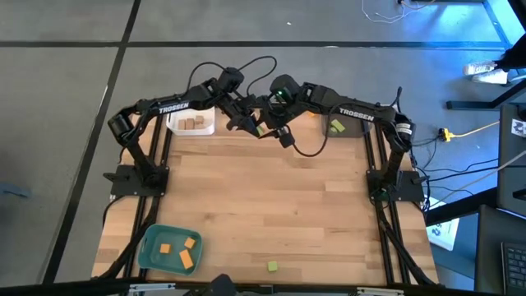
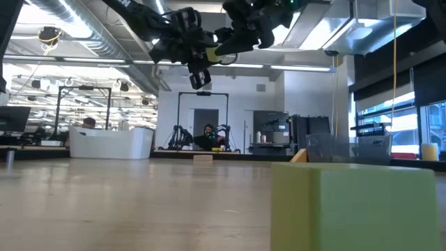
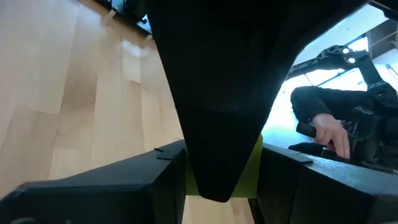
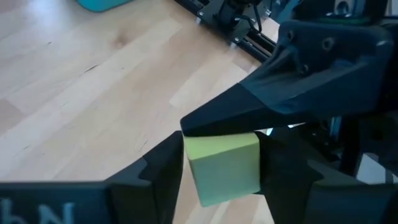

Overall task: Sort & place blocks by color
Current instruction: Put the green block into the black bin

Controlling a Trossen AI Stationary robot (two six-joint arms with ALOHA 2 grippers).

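Between both grippers' fingers (image 4: pixel 283 174) — green block (image 4: pixel 222 167), white tray (image 1: pixel 191 123) nearby.

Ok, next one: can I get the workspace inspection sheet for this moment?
Surface: wooden table.
Job's things: tan blocks in white tray; orange blocks in teal tray; green block in grey tray; loose green block, orange block and tan block on the table.
Clutter: nothing seen.
Grippers: left gripper and right gripper both clamp the held green block in the air.
Cables: black cable loops below the grippers; yellow cable on the floor.
Surroundings: person in the room behind.
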